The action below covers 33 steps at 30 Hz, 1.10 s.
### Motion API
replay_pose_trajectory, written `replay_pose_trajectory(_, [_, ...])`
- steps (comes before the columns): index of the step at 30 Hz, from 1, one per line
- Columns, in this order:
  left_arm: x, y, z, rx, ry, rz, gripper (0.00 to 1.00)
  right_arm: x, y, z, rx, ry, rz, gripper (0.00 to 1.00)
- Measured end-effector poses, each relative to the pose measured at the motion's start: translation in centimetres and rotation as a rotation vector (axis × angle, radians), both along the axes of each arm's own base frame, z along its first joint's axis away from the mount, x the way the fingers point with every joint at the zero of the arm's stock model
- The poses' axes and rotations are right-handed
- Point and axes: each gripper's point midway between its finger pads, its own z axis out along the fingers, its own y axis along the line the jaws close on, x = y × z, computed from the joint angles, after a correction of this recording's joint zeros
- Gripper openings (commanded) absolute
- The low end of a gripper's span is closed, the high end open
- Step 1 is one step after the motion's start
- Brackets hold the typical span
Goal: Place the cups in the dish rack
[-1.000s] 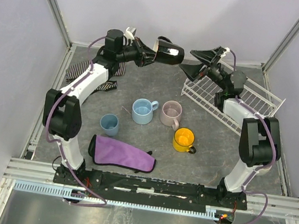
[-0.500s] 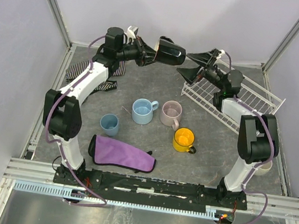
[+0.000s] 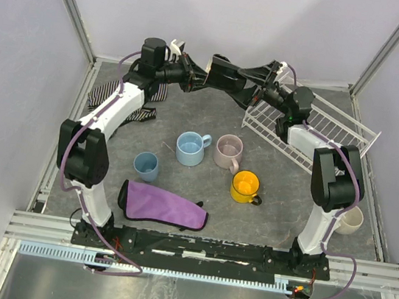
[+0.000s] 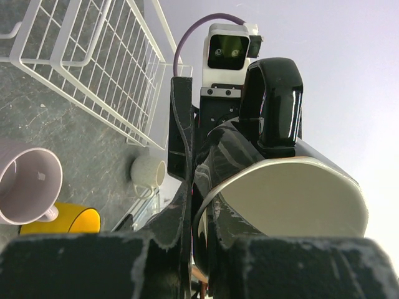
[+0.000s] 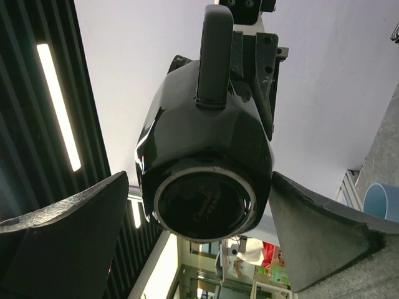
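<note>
My left gripper [image 3: 209, 73] is shut on the rim of the black cup [image 3: 224, 70] and holds it in the air at the back; the cup's cream inside shows in the left wrist view [image 4: 293, 199]. My right gripper [image 3: 249, 83] is open, with its fingers [image 5: 62, 237] on either side of the cup's base [image 5: 204, 194] and a gap on each side. The white wire dish rack [image 3: 321, 129] lies at the right. On the table stand a light blue mug [image 3: 191, 148], a pink mug [image 3: 227, 150], a yellow mug [image 3: 245, 186], a dusty-blue cup [image 3: 145, 164] and a cream mug [image 3: 351, 220].
A purple cloth [image 3: 163, 205] lies near the front. A striped cloth [image 3: 110, 96] lies at the back left under my left arm. The cream mug stands by the right arm's base. Pale walls enclose the table.
My right gripper has swung left from above the rack to the black cup, and its open fingers now flank the cup. My left gripper has held the cup nearly still.
</note>
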Motion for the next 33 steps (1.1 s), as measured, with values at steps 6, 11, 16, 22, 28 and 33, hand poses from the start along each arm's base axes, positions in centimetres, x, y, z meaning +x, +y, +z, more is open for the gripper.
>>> replay_pose_trajectory(6, [-0.3, -0.1, -0.3, 0.007, 0.017, -0.009, 0.03, -0.2, 0.9, -0.2, -0.001, 0.007, 0.018, 1.0])
replay_pose_trajectory(11, [-0.6, 0.0, -0.5, 0.018, 0.03, -0.01, 0.03, -0.2, 1.4, -0.4, -0.001, 0.012, 0.029, 1.0])
replay_pose_trajectory(16, [-1.3, 0.0, -0.4, 0.027, 0.027, -0.019, 0.03, 0.0, 1.8, -0.4, 0.007, 0.014, 0.031, 1.0])
replay_pose_trajectory(22, [-1.9, -0.1, 0.2, 0.025, 0.016, -0.03, 0.03, 0.2, 2.0, 0.1, 0.021, 0.008, 0.032, 0.87])
replay_pose_trajectory(28, [-1.9, -0.1, 0.1, 0.025, 0.018, -0.033, 0.03, 0.2, 2.0, 0.1, 0.029, 0.017, 0.041, 0.67])
replay_pose_trajectory(33, [-1.9, -0.2, 0.1, 0.024, 0.02, -0.04, 0.03, 0.1, 2.0, 0.0, 0.028, 0.014, 0.046, 0.4])
